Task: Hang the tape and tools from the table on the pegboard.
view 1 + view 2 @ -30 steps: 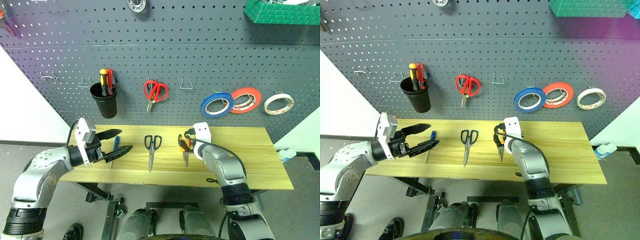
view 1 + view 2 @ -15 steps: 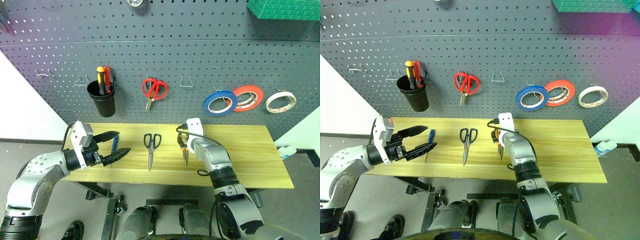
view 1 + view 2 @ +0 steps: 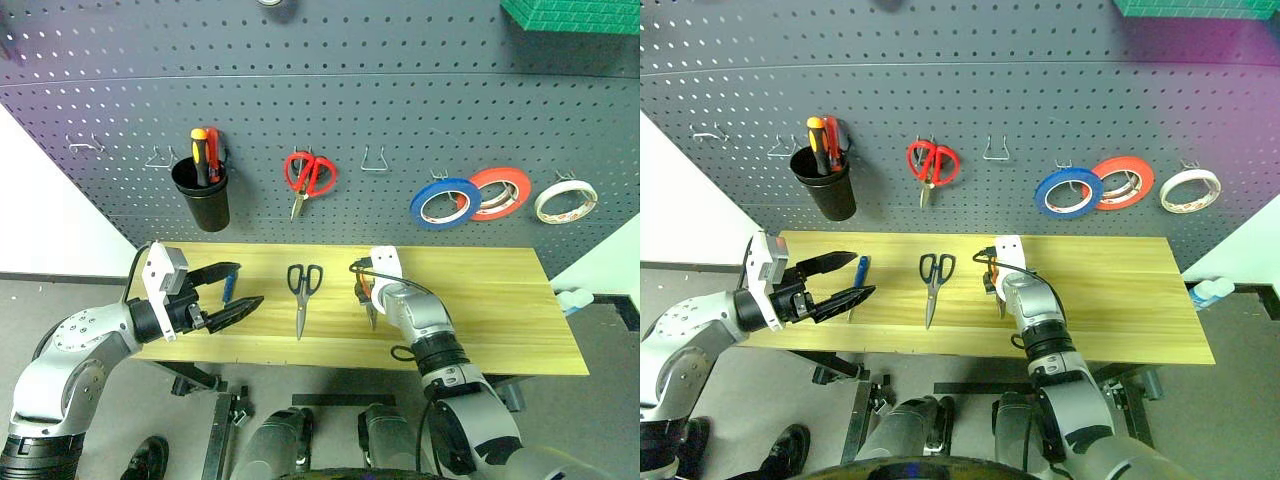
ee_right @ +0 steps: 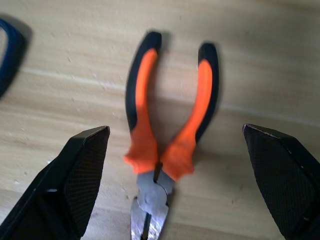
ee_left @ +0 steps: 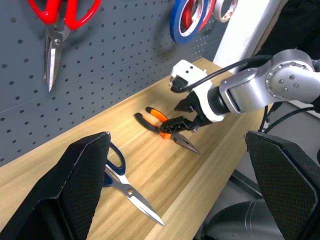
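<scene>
The orange-and-black pliers (image 4: 167, 120) lie on the wooden table (image 3: 490, 310), handles toward the pegboard (image 3: 400, 110). My right gripper (image 3: 366, 297) hangs open just above them, one finger on each side of the handles and clear of them. The black-handled scissors (image 3: 303, 290) lie to its left on the table. Further left, the blue-handled screwdriver (image 3: 229, 288) lies behind my left gripper (image 3: 250, 283), which hovers open and empty over the table's left end. The blue tape (image 3: 444, 201) hangs on a pegboard hook.
On the pegboard hang a black cup (image 3: 203, 200) with red and yellow screwdrivers, red scissors (image 3: 309, 178), a red-orange roll (image 3: 497, 192) and a white roll (image 3: 565, 200). Bare hooks (image 3: 373, 160) sit between them. A green bin (image 3: 580, 15) is at the top right.
My right gripper has sunk, closing in over the pliers. The left gripper has stayed where it was. The whole picture has shifted slightly.
</scene>
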Tool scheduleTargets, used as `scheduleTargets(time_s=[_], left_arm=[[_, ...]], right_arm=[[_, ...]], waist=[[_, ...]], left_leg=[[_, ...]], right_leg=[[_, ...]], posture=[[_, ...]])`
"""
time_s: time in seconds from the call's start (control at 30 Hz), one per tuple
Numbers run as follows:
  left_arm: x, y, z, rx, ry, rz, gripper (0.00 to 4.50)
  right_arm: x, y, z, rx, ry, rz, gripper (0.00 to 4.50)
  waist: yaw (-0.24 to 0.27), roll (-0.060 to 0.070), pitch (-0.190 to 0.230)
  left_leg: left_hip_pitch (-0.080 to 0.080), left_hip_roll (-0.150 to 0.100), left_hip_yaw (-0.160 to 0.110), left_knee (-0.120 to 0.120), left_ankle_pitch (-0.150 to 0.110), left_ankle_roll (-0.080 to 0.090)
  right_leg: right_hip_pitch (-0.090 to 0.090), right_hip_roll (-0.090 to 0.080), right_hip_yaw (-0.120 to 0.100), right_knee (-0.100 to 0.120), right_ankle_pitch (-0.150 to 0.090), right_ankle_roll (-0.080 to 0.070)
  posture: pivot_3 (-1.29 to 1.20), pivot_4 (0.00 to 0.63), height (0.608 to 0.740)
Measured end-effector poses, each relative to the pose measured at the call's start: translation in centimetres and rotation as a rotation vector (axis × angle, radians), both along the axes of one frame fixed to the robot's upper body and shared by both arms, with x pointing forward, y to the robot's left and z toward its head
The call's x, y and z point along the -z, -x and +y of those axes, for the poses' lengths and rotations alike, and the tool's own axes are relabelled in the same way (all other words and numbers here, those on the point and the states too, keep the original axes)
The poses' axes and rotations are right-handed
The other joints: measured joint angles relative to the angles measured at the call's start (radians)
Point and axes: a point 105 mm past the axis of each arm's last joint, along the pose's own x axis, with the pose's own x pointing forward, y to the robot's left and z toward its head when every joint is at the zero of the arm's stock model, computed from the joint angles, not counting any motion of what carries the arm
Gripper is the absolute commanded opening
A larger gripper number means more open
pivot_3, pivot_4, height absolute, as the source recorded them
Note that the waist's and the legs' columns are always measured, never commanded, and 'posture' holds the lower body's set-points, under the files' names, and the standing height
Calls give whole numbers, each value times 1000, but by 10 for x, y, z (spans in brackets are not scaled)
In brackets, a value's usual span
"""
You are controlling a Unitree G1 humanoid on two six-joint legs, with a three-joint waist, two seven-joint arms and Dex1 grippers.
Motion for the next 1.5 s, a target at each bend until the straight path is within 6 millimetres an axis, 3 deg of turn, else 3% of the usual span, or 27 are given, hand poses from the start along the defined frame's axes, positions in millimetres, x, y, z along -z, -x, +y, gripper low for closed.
scheduleTargets(time_s=[0.8, 1.37, 1.5], left_arm=[[-3, 2, -4, 3, 7, -4, 4500], [-4, 3, -5, 5, 6, -10, 4500], [-5, 3, -5, 4, 5, -11, 4500]], right_arm=[[1, -15, 4, 34, -23, 13, 4458], [8, -12, 5, 49, -34, 41, 4458], [8, -12, 6, 45, -35, 42, 3626]], waist=[[1, -1, 10], [1, -2, 17], [1, -2, 17]], left_leg=[[-1, 0, 0, -1, 0, 0], [-3, 0, 0, -3, 0, 0], [-4, 0, 0, -3, 0, 0]], right_leg=[[-1, 0, 0, -1, 0, 0], [-4, 0, 0, -2, 0, 0], [-5, 0, 0, -2, 0, 0]], posture=[[30, 156, 740], [31, 164, 740], [30, 164, 740]])
